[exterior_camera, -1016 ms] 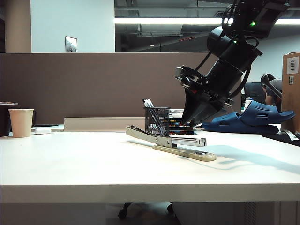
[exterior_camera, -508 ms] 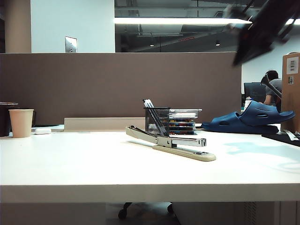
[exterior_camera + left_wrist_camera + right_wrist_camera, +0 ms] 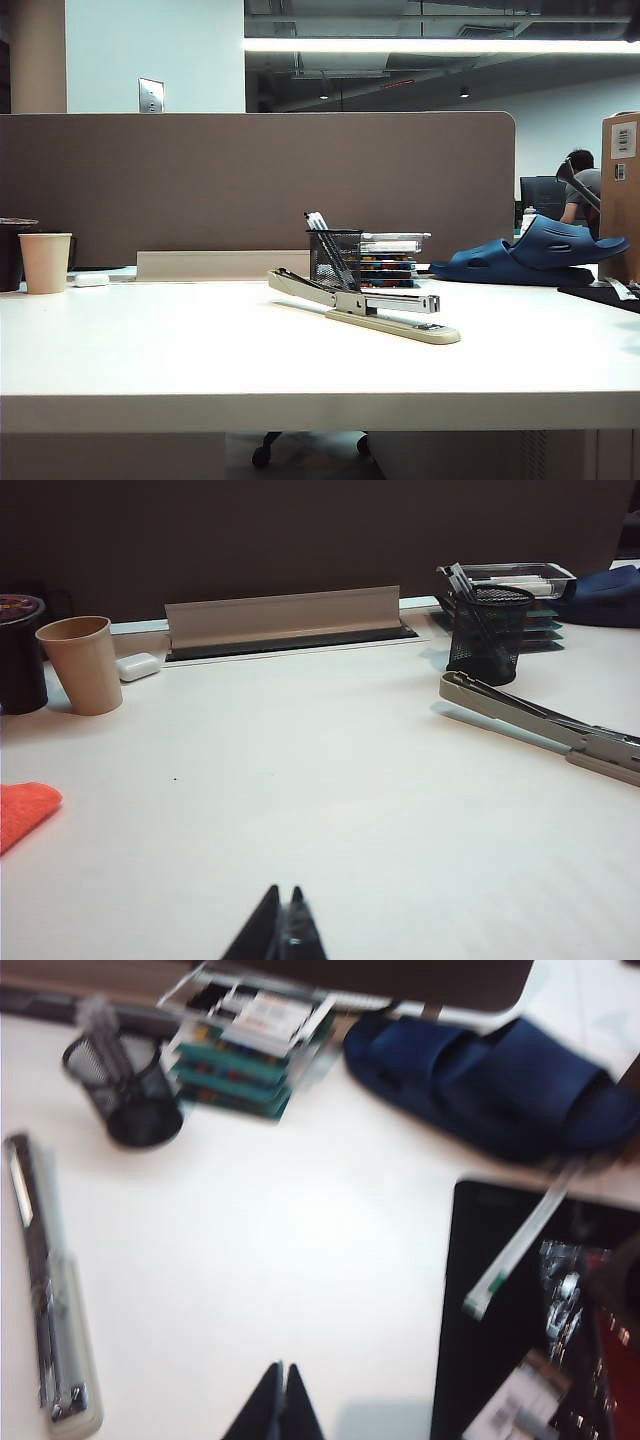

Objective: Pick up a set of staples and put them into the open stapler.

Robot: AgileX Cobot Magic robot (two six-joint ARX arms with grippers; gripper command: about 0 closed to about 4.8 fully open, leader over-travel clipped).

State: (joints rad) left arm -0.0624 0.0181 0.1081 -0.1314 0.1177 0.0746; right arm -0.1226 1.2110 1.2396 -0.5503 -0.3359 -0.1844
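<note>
The beige stapler [image 3: 365, 305] lies open in the middle of the white table, its top arm tilted back towards the left. It also shows in the left wrist view as the stapler [image 3: 545, 725] and, blurred, in the right wrist view as the stapler [image 3: 45, 1290]. The set of staples is out of view. My left gripper [image 3: 283, 898] is shut and empty, over bare table well short of the stapler. High above the table, my right gripper [image 3: 283, 1370] is shut with nothing seen between its tips, off to the side of the stapler. Only the tip of my right gripper appears in the exterior view, at the top right corner.
A black mesh pen cup [image 3: 335, 255] and stacked boxes [image 3: 390, 258] stand behind the stapler. A blue slipper [image 3: 535, 250] lies at the back right, near a black flat device [image 3: 520, 1310]. A paper cup [image 3: 82, 665], a white case [image 3: 137, 666] and an orange cloth [image 3: 25, 810] sit at the left.
My right arm, which was low behind the stapler by the stacked boxes, has swung up and to the right, almost out of the exterior view. The stapler has not moved.
</note>
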